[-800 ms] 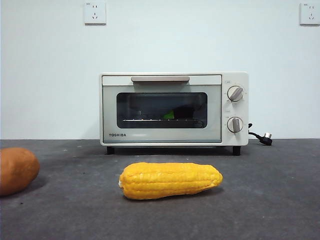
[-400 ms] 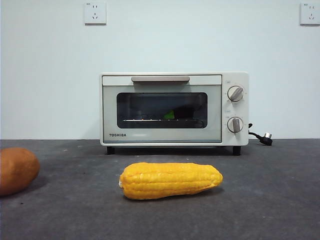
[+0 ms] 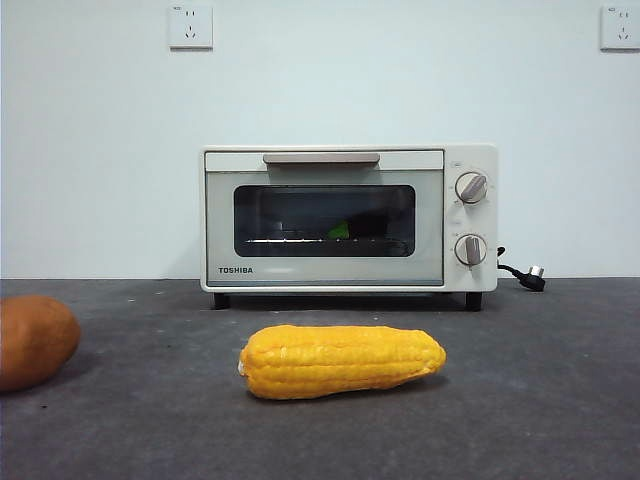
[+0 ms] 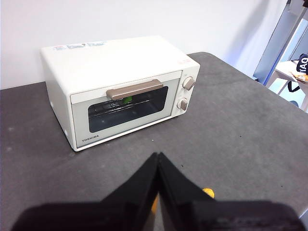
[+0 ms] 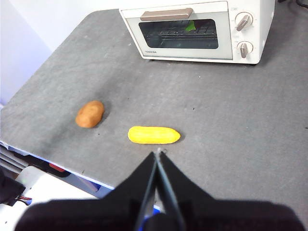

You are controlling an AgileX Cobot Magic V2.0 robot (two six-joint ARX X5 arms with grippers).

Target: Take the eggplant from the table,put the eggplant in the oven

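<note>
The cream-white oven (image 3: 325, 160) stands at the back of the table (image 3: 540, 390) with its glass door closed. Behind the glass, a bright green bit shows on the rack: the eggplant's stem cap (image 3: 340, 231), also seen in the wrist views (image 4: 127, 100) (image 5: 191, 26). Its dark body is hard to make out inside. My left gripper (image 4: 158, 159) hovers shut and holds nothing, in front of the oven (image 4: 120, 62) and above the table. My right gripper (image 5: 158, 154) is shut and holds nothing, high over the table's near edge, far from the oven (image 5: 250, 19).
A yellow corn cob (image 3: 342, 361) lies in front of the oven, seen also from the right wrist (image 5: 154, 135). An orange-brown potato-like lump (image 3: 35, 340) sits at the left (image 5: 90, 113). The oven's black plug (image 3: 528, 277) lies to its right.
</note>
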